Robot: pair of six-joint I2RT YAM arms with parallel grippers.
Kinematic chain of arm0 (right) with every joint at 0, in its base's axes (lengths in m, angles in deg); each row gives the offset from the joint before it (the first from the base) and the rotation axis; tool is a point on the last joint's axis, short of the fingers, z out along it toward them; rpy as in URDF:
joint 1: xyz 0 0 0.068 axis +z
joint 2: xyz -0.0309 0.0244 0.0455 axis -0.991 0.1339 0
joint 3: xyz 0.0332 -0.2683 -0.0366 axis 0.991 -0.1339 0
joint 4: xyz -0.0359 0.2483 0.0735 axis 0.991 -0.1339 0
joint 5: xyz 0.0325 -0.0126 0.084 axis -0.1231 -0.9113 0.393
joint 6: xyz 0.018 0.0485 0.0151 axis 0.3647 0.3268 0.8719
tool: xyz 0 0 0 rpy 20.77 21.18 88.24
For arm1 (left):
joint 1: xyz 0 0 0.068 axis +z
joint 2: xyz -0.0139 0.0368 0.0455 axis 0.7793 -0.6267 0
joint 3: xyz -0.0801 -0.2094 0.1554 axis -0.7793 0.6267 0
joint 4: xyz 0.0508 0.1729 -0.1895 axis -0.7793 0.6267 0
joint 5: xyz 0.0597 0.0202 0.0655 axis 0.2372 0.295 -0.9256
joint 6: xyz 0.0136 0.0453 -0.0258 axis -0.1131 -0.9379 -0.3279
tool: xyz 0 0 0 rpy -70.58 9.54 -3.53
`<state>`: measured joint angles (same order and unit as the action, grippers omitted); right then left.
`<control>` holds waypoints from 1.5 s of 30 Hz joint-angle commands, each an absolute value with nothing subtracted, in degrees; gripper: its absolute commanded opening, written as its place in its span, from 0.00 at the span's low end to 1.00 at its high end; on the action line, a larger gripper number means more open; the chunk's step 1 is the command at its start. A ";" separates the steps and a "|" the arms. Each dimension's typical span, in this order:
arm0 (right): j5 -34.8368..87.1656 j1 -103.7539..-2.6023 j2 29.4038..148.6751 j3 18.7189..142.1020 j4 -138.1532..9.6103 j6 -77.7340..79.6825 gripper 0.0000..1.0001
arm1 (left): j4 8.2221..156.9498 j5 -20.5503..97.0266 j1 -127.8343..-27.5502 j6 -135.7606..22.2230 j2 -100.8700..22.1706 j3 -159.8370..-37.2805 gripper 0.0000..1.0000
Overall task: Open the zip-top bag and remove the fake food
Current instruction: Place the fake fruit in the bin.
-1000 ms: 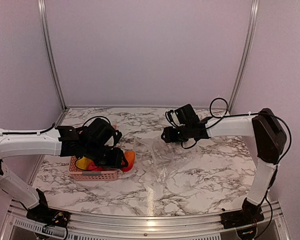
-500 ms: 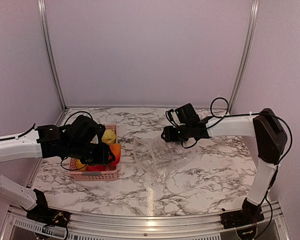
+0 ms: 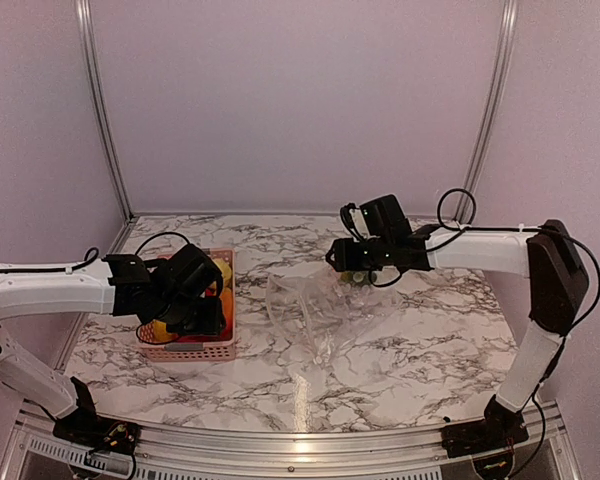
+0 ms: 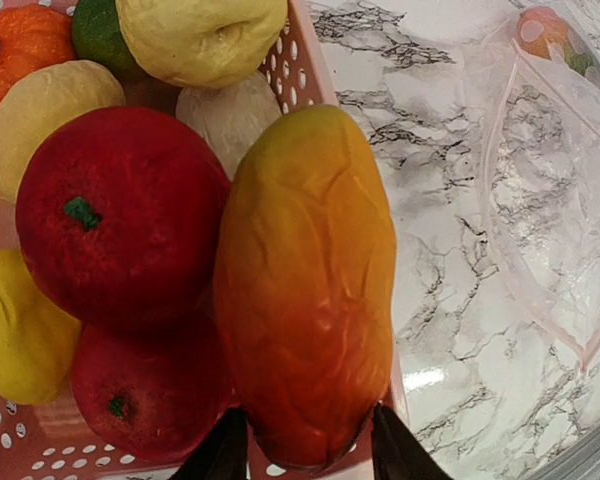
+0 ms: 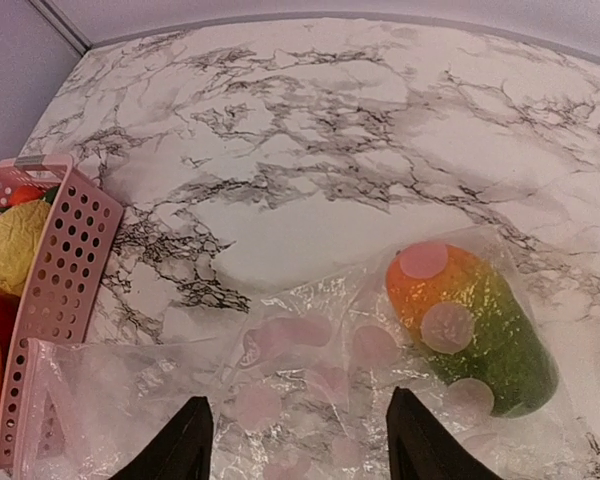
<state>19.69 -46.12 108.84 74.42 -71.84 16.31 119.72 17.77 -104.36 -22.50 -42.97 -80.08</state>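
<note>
Left gripper [image 4: 308, 412], mostly cropped, flanks the fake mango [image 4: 305, 270]; right gripper [image 5: 298, 397] gapes above the zip-top bag [image 5: 310, 360].

The basket [image 3: 185, 350] sits at the left of the surface [image 3: 430, 350], with most of the fake food [image 4: 120, 220] piled in it. Just right of it lies the zip-top bag [image 3: 320, 315], with a lone piece [image 5: 470, 325] inside at its far right end. The left fingers [image 4: 223, 455] flank the outermost piece [image 4: 305, 290] along the basket's right wall, perhaps touching it. The right fingers [image 5: 190, 440] hang above the bag.
</note>
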 commanded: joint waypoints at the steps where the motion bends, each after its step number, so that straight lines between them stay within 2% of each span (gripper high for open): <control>1: 19.65 -47.24 106.84 73.91 -73.29 14.84 0.58 | 119.73 15.44 -103.38 -23.21 -44.02 -79.41 0.47; 4: 19.71 -47.95 106.46 73.78 -73.76 14.41 0.58 | 119.56 15.80 -103.01 -23.54 -44.62 -79.42 0.48; 11: 20.46 -49.90 106.99 73.75 -74.12 12.82 0.63 | 119.63 16.75 -103.02 -24.79 -42.99 -80.52 0.57; 16: 21.09 -51.26 109.13 74.58 -74.79 10.74 0.70 | 119.52 18.70 -103.05 -25.93 -41.64 -82.01 0.59; 22: 23.34 -54.81 111.89 75.10 -73.93 9.29 0.71 | 119.58 20.30 -103.26 -27.61 -41.02 -85.36 0.59; 35: 26.34 -59.26 121.80 84.25 -73.28 4.15 0.70 | 111.60 28.47 -103.79 -30.29 -50.73 -92.09 0.58; 45: 29.13 -59.79 125.81 85.59 -73.56 2.92 0.62 | 106.02 33.36 -104.42 -30.78 -61.63 -98.45 0.57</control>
<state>27.12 -59.48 123.81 83.80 -73.54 3.94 110.03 30.60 -103.88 -30.09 -58.60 -95.53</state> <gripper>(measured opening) 0.639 0.575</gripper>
